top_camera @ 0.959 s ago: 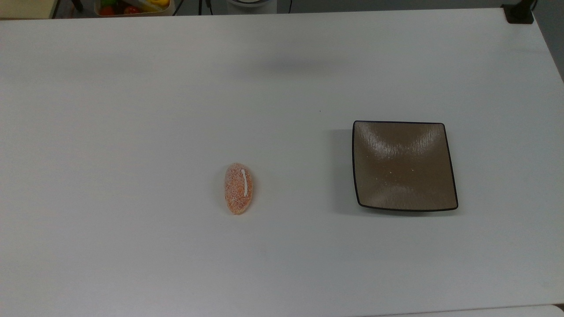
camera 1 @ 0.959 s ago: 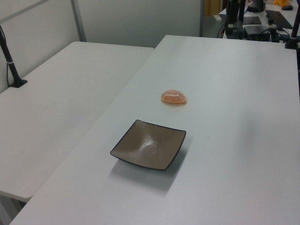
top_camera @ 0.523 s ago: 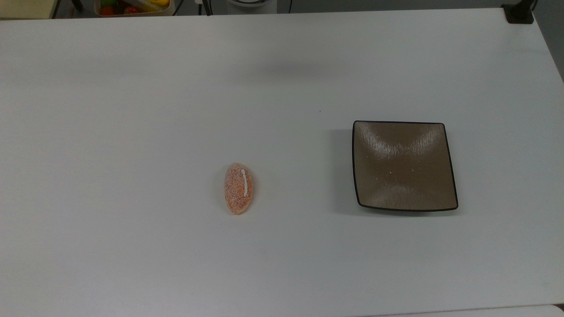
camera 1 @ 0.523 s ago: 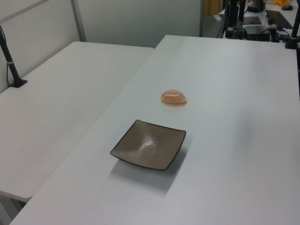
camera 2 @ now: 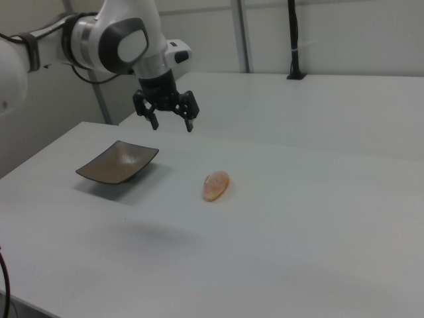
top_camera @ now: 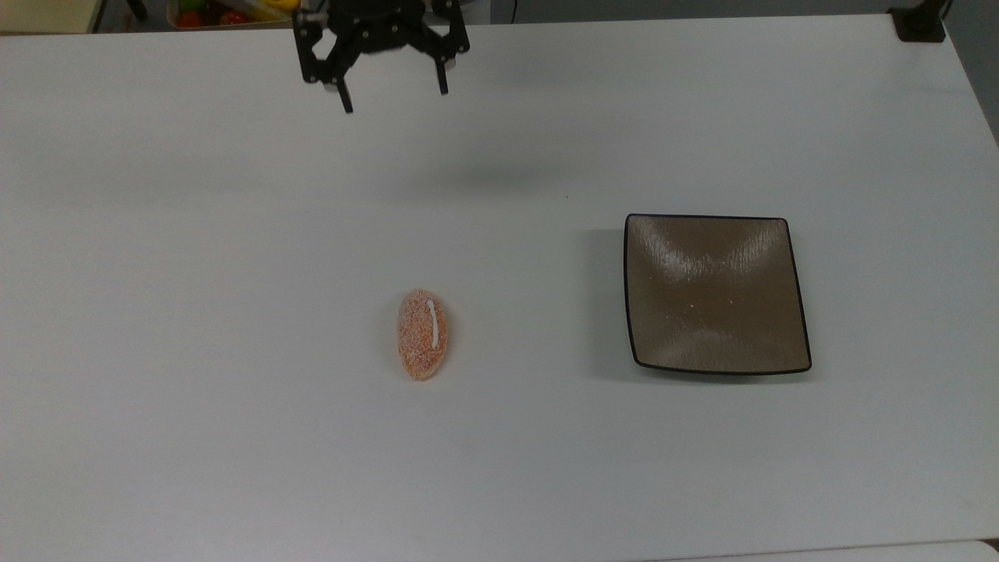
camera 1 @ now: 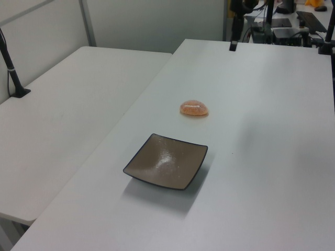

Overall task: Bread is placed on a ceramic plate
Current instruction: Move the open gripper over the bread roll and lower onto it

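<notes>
The bread (top_camera: 423, 334), a small orange-brown bun with a white stripe, lies on the white table (top_camera: 234, 234); it also appears in the left view (camera 1: 194, 109) and the right view (camera 2: 216, 185). The square brown ceramic plate (top_camera: 714, 293) rests empty to the top view's right of the bread, with the same plate in the left view (camera 1: 166, 167) and the right view (camera 2: 118, 161). My gripper (top_camera: 392, 90) hangs open and empty above the table's far edge in the top view, well away from the bread. In the right view the gripper (camera 2: 172, 123) hovers high between plate and bread.
A container with colourful items (top_camera: 234, 12) sits beyond the table's far edge. A black clamp (top_camera: 921, 23) grips the far right corner in the top view. A second white table (camera 1: 63, 115) adjoins at the left view's left.
The gripper has come into the top view at the far edge; it was absent in the earlier frames. Bread and plate have not moved.
</notes>
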You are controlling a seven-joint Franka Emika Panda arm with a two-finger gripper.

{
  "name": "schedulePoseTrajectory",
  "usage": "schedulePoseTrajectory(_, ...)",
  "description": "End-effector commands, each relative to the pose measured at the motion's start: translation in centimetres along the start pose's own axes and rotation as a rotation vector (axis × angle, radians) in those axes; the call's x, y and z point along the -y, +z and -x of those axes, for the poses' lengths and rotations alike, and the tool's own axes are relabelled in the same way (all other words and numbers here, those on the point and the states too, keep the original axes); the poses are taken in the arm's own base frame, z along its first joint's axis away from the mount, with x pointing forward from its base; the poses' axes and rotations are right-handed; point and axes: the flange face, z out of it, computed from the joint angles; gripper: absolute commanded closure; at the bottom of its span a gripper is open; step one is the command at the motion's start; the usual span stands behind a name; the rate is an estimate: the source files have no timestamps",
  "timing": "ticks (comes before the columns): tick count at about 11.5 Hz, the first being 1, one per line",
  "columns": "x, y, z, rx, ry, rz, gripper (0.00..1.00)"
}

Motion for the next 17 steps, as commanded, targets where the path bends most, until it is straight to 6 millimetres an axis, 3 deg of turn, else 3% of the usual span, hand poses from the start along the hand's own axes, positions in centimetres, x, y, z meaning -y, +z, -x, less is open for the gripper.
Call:
schedulePoseTrajectory(1,-0.7,2.5,-2.3,-0.051,0.022,0.031,0.00)
schedulePoseTrajectory(10,-2.3,15.3,-6.1,-0.105,0.040,0.070,0.00)
schedulePoseTrajectory(17,-1.0,22.3,-6.5,-0.054,0.062,0.086,0.00)
